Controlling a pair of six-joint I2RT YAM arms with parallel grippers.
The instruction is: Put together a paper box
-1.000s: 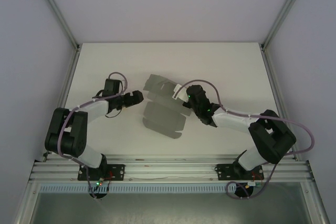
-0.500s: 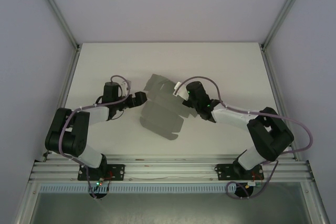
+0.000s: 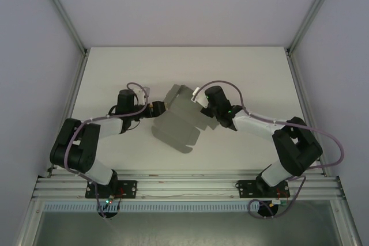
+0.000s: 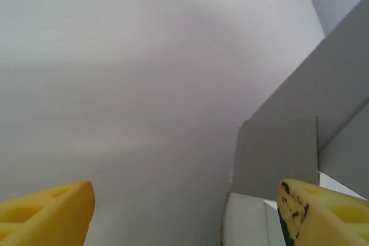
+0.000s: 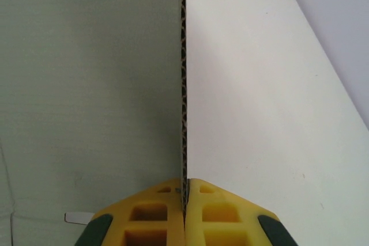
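Observation:
The paper box (image 3: 176,124) is a grey die-cut cardboard sheet in the middle of the table, its far part lifted and folded up. My right gripper (image 3: 201,103) is at its right side, shut on the sheet's edge; in the right wrist view the yellow fingers (image 5: 167,205) pinch the corrugated edge (image 5: 184,84) at the gripper (image 5: 184,188). My left gripper (image 3: 159,108) is at the sheet's left edge, open. In the left wrist view a grey flap (image 4: 277,156) stands just inside the right finger (image 4: 323,211) of the gripper (image 4: 185,191).
The white table (image 3: 115,73) is walled by white panels with aluminium posts (image 3: 63,12) at the far corners. A metal rail (image 3: 184,185) carrying both arm bases runs along the near edge.
My left gripper has moved right up to the sheet's left edge, its jaws narrowing a little. The right gripper has barely moved and still holds the sheet.

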